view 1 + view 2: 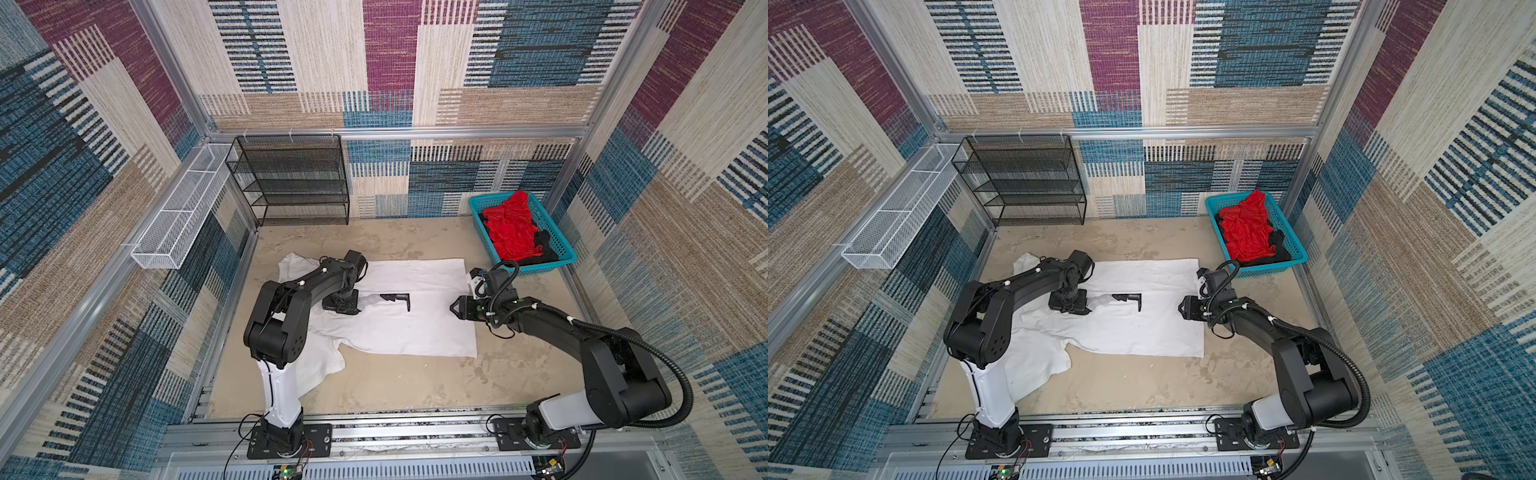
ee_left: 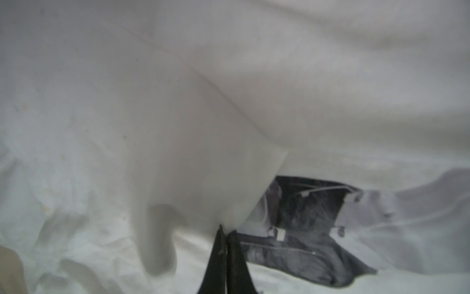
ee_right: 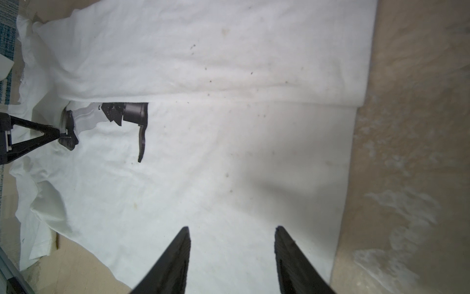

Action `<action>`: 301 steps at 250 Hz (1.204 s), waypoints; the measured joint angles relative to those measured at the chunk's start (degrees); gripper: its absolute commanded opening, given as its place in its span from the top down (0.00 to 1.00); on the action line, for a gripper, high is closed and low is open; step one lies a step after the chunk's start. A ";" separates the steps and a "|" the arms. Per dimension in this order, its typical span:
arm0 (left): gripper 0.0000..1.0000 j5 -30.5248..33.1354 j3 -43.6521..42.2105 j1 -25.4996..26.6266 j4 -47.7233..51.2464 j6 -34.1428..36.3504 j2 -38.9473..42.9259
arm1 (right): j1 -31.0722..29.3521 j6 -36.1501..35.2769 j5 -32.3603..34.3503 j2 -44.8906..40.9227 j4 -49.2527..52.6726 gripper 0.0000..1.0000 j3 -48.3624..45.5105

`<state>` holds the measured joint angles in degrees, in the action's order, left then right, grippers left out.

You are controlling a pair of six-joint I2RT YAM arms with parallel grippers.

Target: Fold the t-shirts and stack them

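The white t-shirt (image 1: 415, 328) (image 1: 1142, 332) lies spread on the table. Its far long side is folded in to the middle, partly covering the black-and-grey print (image 1: 395, 298) (image 3: 132, 114). My left gripper (image 1: 362, 306) (image 1: 1090, 306) (image 2: 227, 230) (image 3: 57, 133) is down on the shirt beside the print, shut on the edge of the folded flap. My right gripper (image 1: 452, 308) (image 1: 1180, 309) (image 3: 232, 229) hovers open over the shirt's right hem with nothing between its fingers. The red t-shirt (image 1: 511, 228) (image 1: 1246, 230) and the black t-shirt (image 1: 542, 245) (image 1: 1277, 245) lie crumpled in the turquoise basket.
The turquoise basket (image 1: 540, 266) (image 1: 1271, 268) stands at the back right, close behind the right arm. A black mesh shelf (image 1: 291, 183) stands against the back wall. A white wire basket (image 1: 183, 212) hangs on the left wall. One sleeve of the white shirt trails toward the left arm's base.
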<state>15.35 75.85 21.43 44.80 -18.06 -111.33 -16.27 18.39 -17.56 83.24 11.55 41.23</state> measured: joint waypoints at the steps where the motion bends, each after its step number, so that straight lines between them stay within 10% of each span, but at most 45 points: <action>1: 1.00 0.00 0.00 0.00 0.00 0.00 0.00 | 0.00 0.00 0.00 0.02 0.00 0.45 0.00; 160: 1.00 -8.26 0.44 -0.02 6.10 0.66 5.44 | 0.00 0.02 -0.90 0.13 -0.26 0.45 -1.25; 188: 0.75 -10.01 1.25 -0.07 7.15 1.38 6.16 | 0.00 0.02 -0.90 0.13 -0.31 0.45 -1.62; 221: 0.69 -12.98 1.55 -0.74 7.26 1.73 8.07 | 0.00 0.07 -0.83 0.09 -0.15 0.45 -1.46; 301: 0.66 -17.44 -2.86 -15.19 -0.61 -0.37 10.67 | 0.00 0.04 0.44 6.51 -0.50 0.44 7.98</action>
<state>-2.09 72.99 6.24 44.18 -18.44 -100.66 -16.27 18.44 -17.12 89.76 11.05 49.21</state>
